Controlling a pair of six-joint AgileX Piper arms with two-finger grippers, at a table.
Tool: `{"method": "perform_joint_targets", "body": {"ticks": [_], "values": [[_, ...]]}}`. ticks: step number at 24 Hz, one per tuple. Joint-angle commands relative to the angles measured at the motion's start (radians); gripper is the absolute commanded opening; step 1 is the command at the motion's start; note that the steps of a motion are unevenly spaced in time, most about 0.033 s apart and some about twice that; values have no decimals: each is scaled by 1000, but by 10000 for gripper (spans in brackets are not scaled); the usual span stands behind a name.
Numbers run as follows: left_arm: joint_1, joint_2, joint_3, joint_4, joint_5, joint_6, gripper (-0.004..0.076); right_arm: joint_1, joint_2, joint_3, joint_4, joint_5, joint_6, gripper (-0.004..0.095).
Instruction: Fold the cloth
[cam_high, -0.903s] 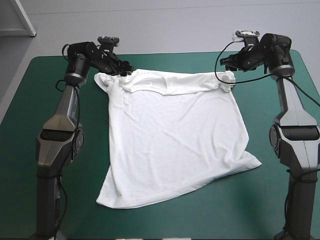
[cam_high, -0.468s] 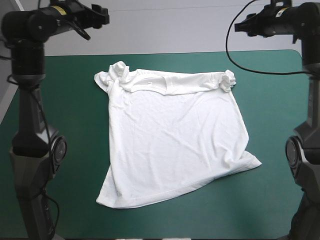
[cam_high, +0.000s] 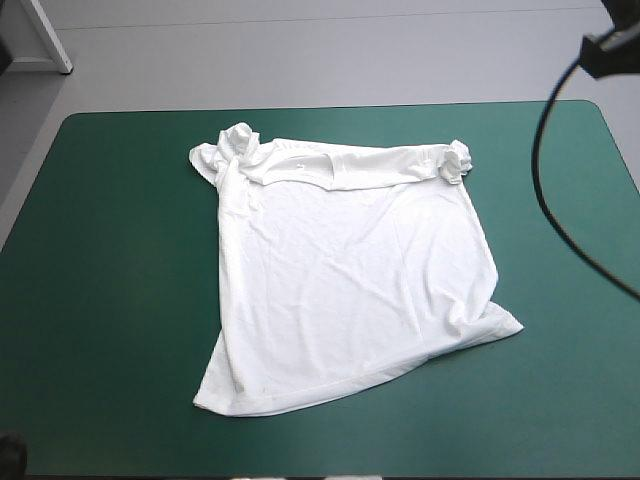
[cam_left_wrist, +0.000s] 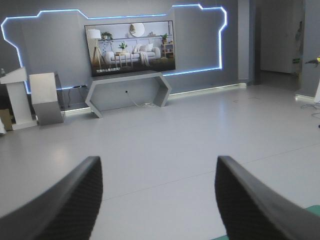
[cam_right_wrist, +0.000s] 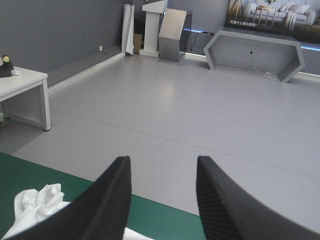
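- Both arms have risen since the earlier pictures. They stood at the far corners of the white short-sleeved T-shirt (cam_high: 350, 280), and now the high view shows only dark bits of the left arm at the left edge and a small black part of the right arm (cam_high: 611, 48) with its cable, cut off at the far right corner.
- You see the T-shirt where it was before, spread flat near the middle of the table's teal-green cover (cam_high: 110, 250). It lies a little skewed, with its hem toward the near edge.
- Its far edge is rolled into a band, with a bunched knob at each far corner.
- Your left gripper (cam_left_wrist: 157, 162) is raised and looks level over the table. Its two black fingers stand wide apart with nothing between them. The T-shirt does not show in this view; only a sliver of the cover shows beside one finger.
- Your right gripper (cam_right_wrist: 164, 161) is also raised, with its fingers parted and empty. One bunched corner of the T-shirt (cam_right_wrist: 35, 200) lies on the cover below it, beside one finger's base and not between the fingers.
- A thin white edge shows low between the two finger bases. The rest of the T-shirt is cut off in this view.
- From the high view you cannot tell how either gripper stands.
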Motion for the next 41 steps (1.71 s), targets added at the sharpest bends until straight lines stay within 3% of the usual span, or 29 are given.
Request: {"method": "perform_joint_targets", "body": {"ticks": [1,4,10,15,22,26,28,32,37,41], "values": [[-2,-162,273,21,31,20,458,-7,-147,217,-26,-2,-15,393],[-2,-301,620,25,20,22,458,-7,-300,539,-29,-4,-15,393],[-2,-531,1231,-17,-144,-38,458,-7,-549,1084,-41,-42,-15,390],[-2,-547,1566,-88,-100,-62,458,-7,-574,1324,-48,-3,40,488],[-2,-465,1696,-100,-7,-50,458,-7,-512,1357,-28,-3,49,516],[-22,-448,1864,-148,-119,-55,457,-7,-485,1357,-26,-4,49,512],[-110,-448,2006,-148,-208,-98,440,-7,-483,1357,-30,-4,49,511],[-304,-417,2103,-2,-326,-235,421,-7,-483,1357,-30,-15,49,512],[-410,-259,2103,168,-347,-399,421,-7,-483,1357,-15,-4,69,512],[-410,-161,2103,178,-347,-420,421,-7,-483,1357,-14,-4,69,510]]}}
